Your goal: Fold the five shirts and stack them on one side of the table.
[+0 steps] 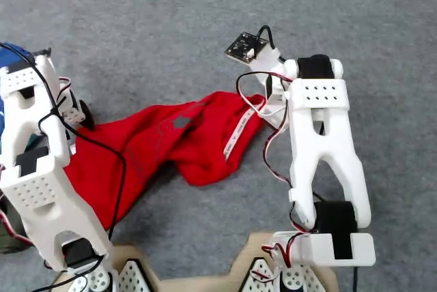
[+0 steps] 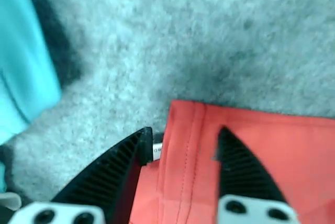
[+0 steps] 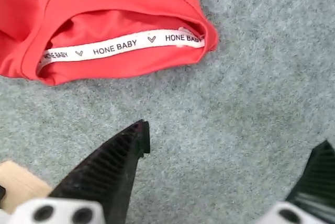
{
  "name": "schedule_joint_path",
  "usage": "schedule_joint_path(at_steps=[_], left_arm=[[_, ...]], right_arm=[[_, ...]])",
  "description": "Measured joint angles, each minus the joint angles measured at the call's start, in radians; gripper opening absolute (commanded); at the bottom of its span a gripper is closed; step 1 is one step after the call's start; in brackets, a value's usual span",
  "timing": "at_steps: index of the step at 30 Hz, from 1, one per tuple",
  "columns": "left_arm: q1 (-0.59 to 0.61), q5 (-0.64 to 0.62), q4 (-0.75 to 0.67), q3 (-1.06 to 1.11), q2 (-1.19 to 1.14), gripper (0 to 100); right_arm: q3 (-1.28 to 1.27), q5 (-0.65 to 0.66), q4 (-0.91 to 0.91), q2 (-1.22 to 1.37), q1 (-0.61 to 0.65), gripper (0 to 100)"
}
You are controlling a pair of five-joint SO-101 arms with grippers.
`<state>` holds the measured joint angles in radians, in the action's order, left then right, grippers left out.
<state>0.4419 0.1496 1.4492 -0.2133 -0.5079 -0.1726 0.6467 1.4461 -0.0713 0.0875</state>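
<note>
Right, the red shirt (image 1: 171, 145) lay rumpled across the grey table (image 1: 136, 33), sprawled between the two arms, its body bunched and twisted rather than flat. Its collar (image 3: 125, 46), with the white printed tape inside, sat at the end nearest the right arm; a hemmed corner sat at the other end, by the left arm.

The left gripper (image 2: 184, 135) was down on that hemmed corner, jaws parted a moderate way with the stitched edge running between them. Nothing was pinched yet. The right gripper (image 3: 233, 135) was spread wide over bare felt just beside the collar, holding nothing at all.

A teal cloth (image 2: 26, 51) lay near the left gripper, apart from the red hem and possibly another of the shirts.

By the look of it, this was the spreading-out step on one shirt, before any fold. Next, I'd say, the left jaws needed to close on the hem, and the right needed to shift onto the collar and clamp. Then both could pull apart to flatten the cloth.
</note>
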Motion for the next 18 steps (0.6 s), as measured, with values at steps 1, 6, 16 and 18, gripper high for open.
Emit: schedule_joint_path(at_steps=[1,6,16,18], left_arm=[[-0.003,-0.002,-0.002,-0.012,-0.011,14],[-0.018,0.0,0.003,-0.069,-0.089,14],[-0.023,0.0,0.014,-0.172,-0.195,13],[-0.025,0.0,0.034,-0.186,-0.201,13]], right_arm=[[0.0,0.0,0.0,0.0,0.0,44.7],[0.0,0.0,0.0,0.0,0.0,44.7],[0.0,0.0,0.0,0.0,0.0,44.7],[0.0,0.0,0.0,0.0,0.0,44.7]])
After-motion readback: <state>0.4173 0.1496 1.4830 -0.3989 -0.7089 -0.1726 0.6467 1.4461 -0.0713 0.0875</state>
